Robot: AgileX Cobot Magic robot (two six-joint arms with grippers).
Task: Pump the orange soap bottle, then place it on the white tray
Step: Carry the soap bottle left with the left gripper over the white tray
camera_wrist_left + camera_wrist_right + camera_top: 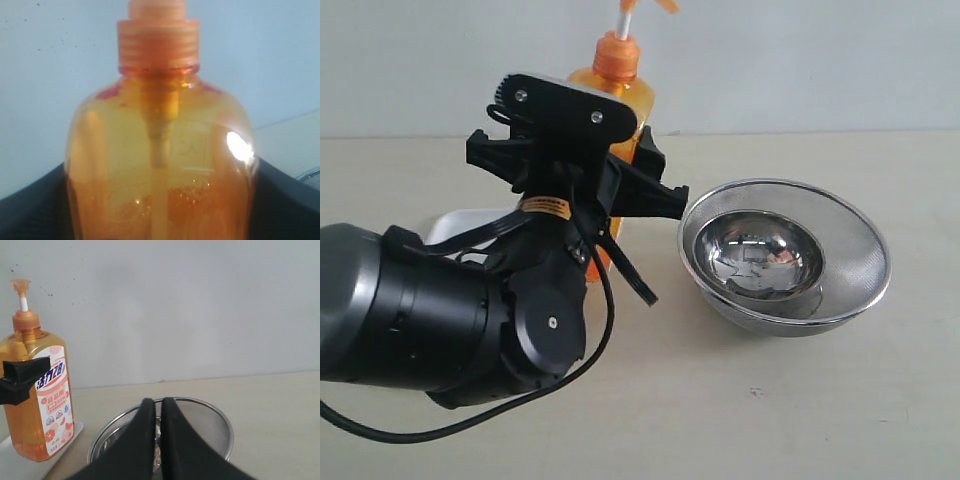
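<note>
The orange soap bottle (625, 95) is held upright in the air by my left gripper, white label facing the right wrist camera. Its orange pump head (20, 287) is up on the white stem. My left gripper (160, 210) is shut on the bottle's body, a black finger (35, 205) pressed against each side; the bottle (160, 150) fills that view. One finger (22, 377) shows beside the label. Only a corner of the tray (460, 222) shows behind the left arm. My right gripper (161, 412) is shut on nothing, apart from the bottle.
Two nested round steel bowls (860, 240) sit on the beige table to the right of the bottle, and the right gripper hovers away from them (215, 422). The bulky left arm (440, 310) hides the front left. A pale wall stands behind.
</note>
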